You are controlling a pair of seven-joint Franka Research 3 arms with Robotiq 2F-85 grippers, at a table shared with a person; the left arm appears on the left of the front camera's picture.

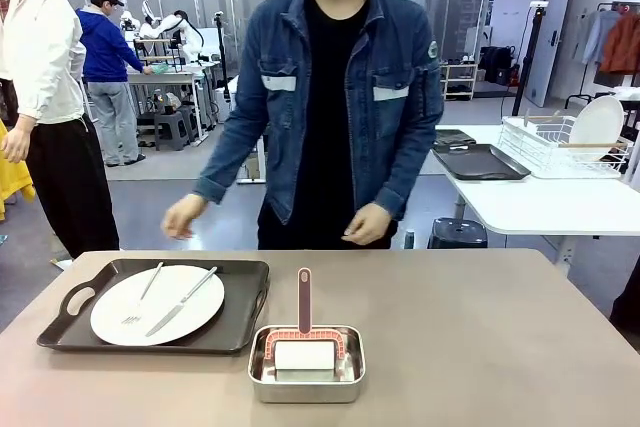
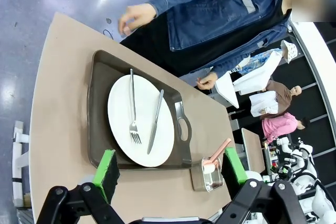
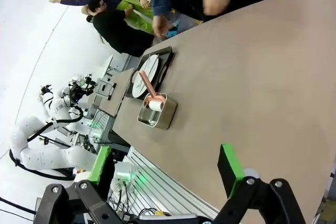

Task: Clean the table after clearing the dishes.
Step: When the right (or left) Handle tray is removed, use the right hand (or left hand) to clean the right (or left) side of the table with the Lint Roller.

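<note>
Left gripper (image 2: 170,169) and right gripper (image 3: 165,167): both spread, empty, above table (image 1: 480,347). Pan (image 1: 306,362) at near edge, centre. Tray (image 1: 245,307) left side, long axis along near edge, handles at both ends: grip there, keep level. Plate (image 1: 105,307) on it, likely brittle, slick. Fork (image 1: 145,295), knife (image 1: 182,302) loose, tips toward near-left corner.

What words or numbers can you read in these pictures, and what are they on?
No text can be read.
Round patch on the denim jacket: too small and blurred to read.
Plate, tray and steel pan: no print shows on them.
</note>
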